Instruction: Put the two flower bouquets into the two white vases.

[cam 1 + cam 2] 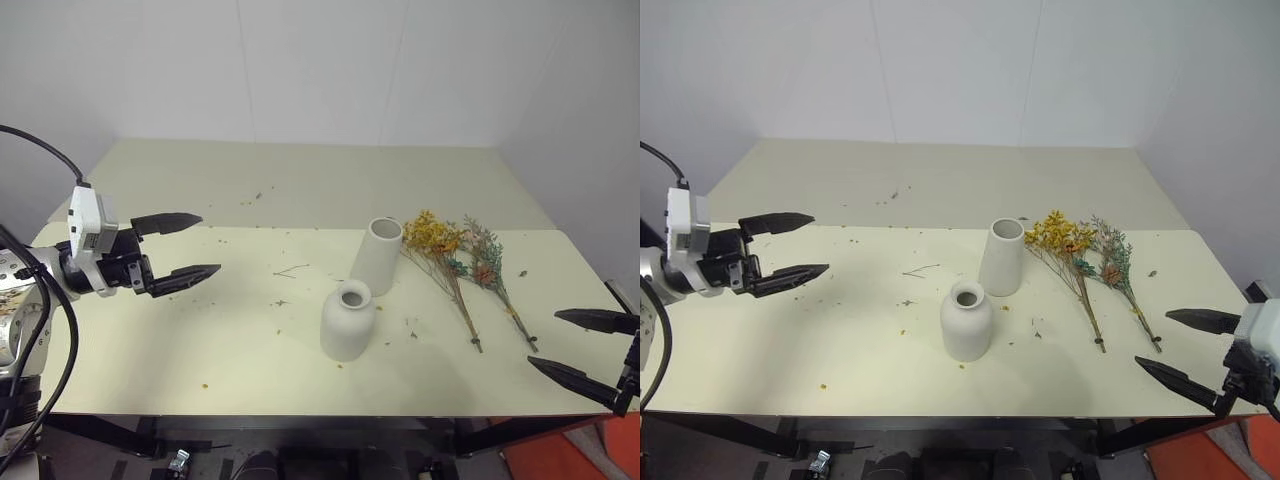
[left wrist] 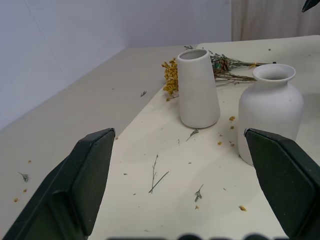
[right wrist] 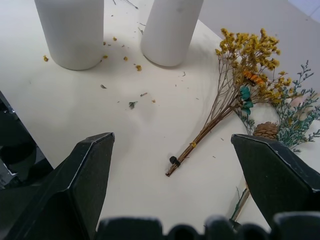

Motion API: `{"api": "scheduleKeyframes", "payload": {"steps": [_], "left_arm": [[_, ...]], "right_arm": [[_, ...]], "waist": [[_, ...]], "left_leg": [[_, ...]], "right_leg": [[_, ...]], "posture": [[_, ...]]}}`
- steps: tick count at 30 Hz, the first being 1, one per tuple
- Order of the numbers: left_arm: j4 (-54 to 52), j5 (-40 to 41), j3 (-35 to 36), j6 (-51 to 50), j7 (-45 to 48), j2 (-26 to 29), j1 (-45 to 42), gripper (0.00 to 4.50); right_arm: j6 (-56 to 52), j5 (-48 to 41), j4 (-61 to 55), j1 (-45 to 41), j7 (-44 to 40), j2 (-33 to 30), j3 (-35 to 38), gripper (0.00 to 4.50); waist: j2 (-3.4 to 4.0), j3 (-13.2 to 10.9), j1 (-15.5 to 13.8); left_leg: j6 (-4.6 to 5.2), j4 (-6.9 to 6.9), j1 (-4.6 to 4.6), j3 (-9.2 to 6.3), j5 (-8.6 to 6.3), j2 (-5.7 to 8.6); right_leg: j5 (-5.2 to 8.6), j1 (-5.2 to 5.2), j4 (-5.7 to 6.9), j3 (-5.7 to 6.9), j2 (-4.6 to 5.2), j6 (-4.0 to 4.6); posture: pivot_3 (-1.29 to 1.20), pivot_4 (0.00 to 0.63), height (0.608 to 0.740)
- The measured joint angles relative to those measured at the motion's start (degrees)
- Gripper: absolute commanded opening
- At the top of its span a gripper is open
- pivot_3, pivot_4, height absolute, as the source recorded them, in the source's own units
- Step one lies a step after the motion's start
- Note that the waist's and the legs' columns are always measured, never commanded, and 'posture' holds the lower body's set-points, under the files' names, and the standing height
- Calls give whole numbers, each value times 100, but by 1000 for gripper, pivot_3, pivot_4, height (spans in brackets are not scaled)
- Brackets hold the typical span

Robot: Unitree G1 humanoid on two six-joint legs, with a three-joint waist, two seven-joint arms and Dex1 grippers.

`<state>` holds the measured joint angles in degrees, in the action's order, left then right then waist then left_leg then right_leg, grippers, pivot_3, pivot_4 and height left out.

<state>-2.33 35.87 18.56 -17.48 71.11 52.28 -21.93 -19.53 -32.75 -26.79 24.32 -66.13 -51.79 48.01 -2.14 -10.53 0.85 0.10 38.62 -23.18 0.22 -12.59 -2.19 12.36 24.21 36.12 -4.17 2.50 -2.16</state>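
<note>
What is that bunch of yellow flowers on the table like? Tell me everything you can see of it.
The yellow bouquet is a dried bunch of tiny yellow-orange blossoms, with a few teal and orange bits among them, on thin brown stems bound near the cut end by a dark band. It lies flat on the cream table, blossoms close to the taller white vase, stems pointing towards the table's front edge. The grey-green bouquet lies alongside, their heads overlapping. No tool touches it.
</note>
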Motion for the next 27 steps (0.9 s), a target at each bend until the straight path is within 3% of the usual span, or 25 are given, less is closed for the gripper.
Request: {"api": "scheduleKeyframes", "payload": {"steps": [27], "left_arm": [[-3, -10, -128, -1, -93, -36, -79, 4500]], "right_arm": [[-200, 4, -69, -65, 188, -53, -5, 4457]], "waist": [[0, 0, -1]], "left_leg": [[0, 0, -1, -1, 0, 0]], "right_leg": [[0, 0, 0, 0, 0, -1]], "posture": [[0, 150, 740]]}}
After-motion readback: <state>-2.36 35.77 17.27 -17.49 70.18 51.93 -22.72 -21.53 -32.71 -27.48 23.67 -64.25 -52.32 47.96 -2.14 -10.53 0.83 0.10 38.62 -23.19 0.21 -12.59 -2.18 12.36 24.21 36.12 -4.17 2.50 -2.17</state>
